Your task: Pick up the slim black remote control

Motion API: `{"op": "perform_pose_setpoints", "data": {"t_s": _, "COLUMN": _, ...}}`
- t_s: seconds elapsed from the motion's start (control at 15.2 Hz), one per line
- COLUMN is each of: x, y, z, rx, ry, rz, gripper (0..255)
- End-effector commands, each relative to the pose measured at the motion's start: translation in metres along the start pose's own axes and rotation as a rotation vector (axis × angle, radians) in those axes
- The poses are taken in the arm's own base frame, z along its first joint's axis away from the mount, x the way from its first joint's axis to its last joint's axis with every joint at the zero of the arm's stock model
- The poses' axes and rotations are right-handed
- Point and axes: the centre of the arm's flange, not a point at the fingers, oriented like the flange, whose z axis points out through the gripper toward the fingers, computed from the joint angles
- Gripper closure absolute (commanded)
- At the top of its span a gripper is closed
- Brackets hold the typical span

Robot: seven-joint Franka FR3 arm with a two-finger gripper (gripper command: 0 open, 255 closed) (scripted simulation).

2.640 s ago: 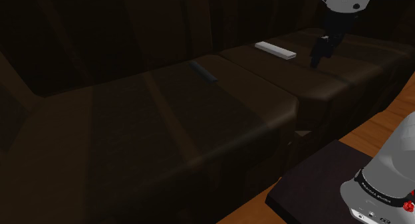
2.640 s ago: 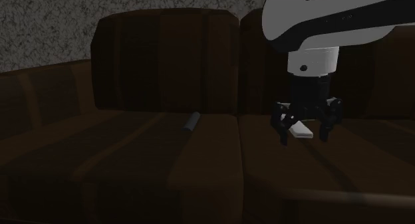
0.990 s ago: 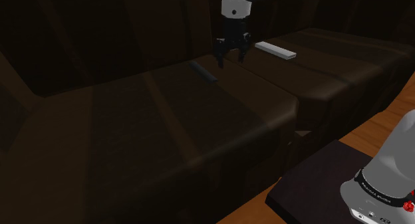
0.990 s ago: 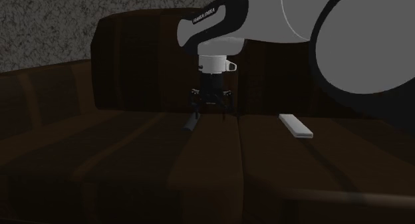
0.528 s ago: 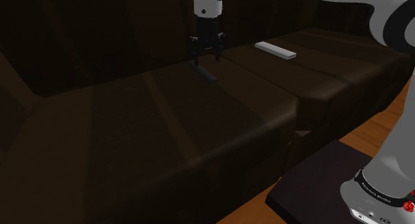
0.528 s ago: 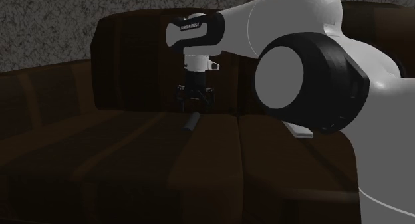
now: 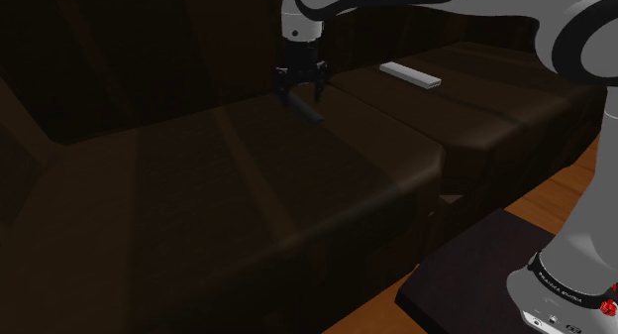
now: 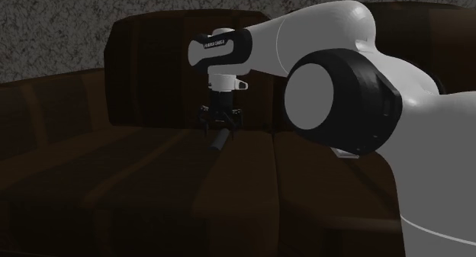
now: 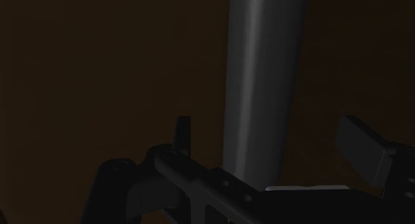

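The slim dark remote (image 7: 311,111) lies flat on a dark brown sofa seat cushion (image 7: 257,173), close to the backrest. My black gripper (image 7: 301,92) points straight down over the remote's far end, low above the cushion. In the second exterior view the gripper (image 8: 220,129) hangs just over the remote (image 8: 219,142). The wrist view has the remote (image 9: 263,83) running between my fingers, which stand apart on either side of it without touching. The gripper (image 9: 273,141) is open.
A white remote (image 7: 410,74) lies on the adjoining seat cushion toward the shoulder view's right, partly hidden by the arm in the second exterior view (image 8: 348,152). The sofa backrest (image 8: 168,72) rises just behind the gripper. Wooden floor (image 7: 560,195) and the dark stand (image 7: 475,268) lie below.
The arm has swung from over the white remote toward the shoulder view's left and dropped over the dark remote. In the last half second the open gripper came lower, straddling it.
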Motion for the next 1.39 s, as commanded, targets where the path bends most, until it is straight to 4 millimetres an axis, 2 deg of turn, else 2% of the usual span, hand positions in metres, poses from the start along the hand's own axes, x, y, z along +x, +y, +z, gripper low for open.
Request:
{"op": "perform_pose_setpoints", "data": {"t_s": 0.0, "x": 0.000, "y": 0.001, "z": 0.009, "rx": 0.000, "ry": 0.001, "rz": 0.000, "gripper": 0}}
{"op": "perform_pose_setpoints", "data": {"t_s": 0.07, "x": -0.001, "y": 0.001, "z": 0.009, "rx": 0.000, "ry": 0.001, "rz": 0.000, "gripper": 0}}
{"op": "perform_pose_setpoints", "data": {"t_s": 0.13, "x": -0.001, "y": 0.002, "z": 0.009, "rx": 0.001, "ry": 0.001, "rz": 0.000, "gripper": 255}}
{"op": "perform_pose_setpoints", "data": {"t_s": 0.73, "x": 0.000, "y": 0.001, "z": 0.009, "rx": 0.000, "ry": 0.001, "rz": 0.000, "gripper": 255}}
{"op": "perform_pose_setpoints", "data": {"t_s": 1.32, "x": 0.001, "y": -0.002, "z": -0.039, "rx": 0.000, "ry": 0.001, "rz": 0.000, "gripper": 255}}
